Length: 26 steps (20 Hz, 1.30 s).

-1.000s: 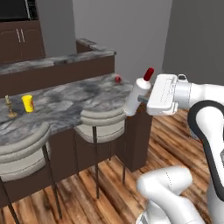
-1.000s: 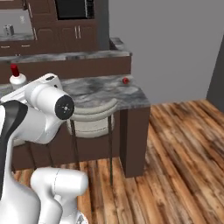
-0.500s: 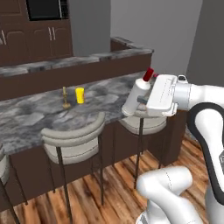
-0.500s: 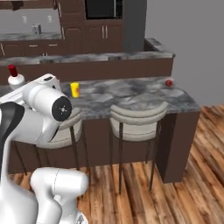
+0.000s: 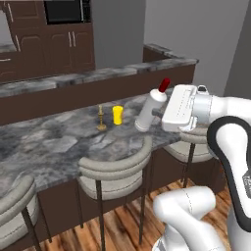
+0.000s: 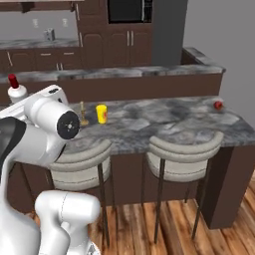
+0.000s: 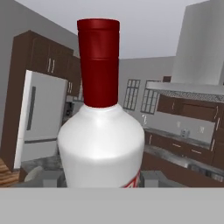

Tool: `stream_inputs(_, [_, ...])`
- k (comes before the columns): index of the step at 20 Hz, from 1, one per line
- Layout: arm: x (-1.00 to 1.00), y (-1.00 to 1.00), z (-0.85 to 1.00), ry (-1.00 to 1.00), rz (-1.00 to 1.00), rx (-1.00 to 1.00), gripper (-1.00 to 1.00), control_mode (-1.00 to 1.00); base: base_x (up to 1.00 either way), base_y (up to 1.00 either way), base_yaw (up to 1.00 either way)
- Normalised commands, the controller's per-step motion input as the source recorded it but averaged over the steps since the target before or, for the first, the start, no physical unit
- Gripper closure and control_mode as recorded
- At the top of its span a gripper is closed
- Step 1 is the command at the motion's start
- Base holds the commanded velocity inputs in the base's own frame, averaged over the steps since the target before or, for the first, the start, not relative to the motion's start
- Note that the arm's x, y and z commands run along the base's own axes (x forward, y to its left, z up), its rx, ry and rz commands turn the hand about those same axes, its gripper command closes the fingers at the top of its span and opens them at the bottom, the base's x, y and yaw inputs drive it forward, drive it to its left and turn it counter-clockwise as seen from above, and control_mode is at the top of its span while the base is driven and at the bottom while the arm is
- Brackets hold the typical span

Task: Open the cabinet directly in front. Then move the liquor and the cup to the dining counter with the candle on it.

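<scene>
Above the dining counter [image 5: 63, 142], near the cup [image 5: 117, 114], the gripper [image 5: 156, 113] is clasping the liquor [image 5: 151, 106] mid-body; it is likely handling as smooth, rigid, top-heavy glass, so gripping the body suits.

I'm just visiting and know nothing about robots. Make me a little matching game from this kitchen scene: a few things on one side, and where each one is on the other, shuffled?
Things:
1. liquor
2. cup
3. candle
4. stools

Places:
A. standing on the floor, tucked against the dining counter
B. on the counter, just left of the yellow item
C. held tilted in the gripper, above the counter's edge
D. on the counter, just right of the brass item

Pairs: 1-C, 2-D, 3-B, 4-A
</scene>
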Motion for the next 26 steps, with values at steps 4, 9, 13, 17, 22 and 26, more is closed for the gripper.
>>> stream_inputs(4, [0.0, 0.0, 0.0, 0.0, 0.0, 0.0, 1.0, 1.0, 0.34, 0.21, -0.02])
stream_inputs(9, [0.0, 0.0, 0.0, 0.0, 0.0, 0.0, 1.0, 1.0, -0.01, 0.41, -0.01])
stream_inputs(13, [0.0, 0.0, 0.0, 0.0, 0.0, 0.0, 1.0, 1.0, 0.04, 0.78, -0.01])
stream_inputs(17, [0.0, 0.0, 0.0, 0.0, 0.0, 0.0, 1.0, 1.0, 0.45, 0.94, 0.0])
stream_inputs(22, [0.0, 0.0, 0.0, 0.0, 0.0, 0.0, 1.0, 1.0, 0.47, 0.57, -0.07])
stream_inputs(26, [0.0, 0.0, 0.0, 0.0, 0.0, 0.0, 1.0, 1.0, 0.29, 0.15, -0.05])
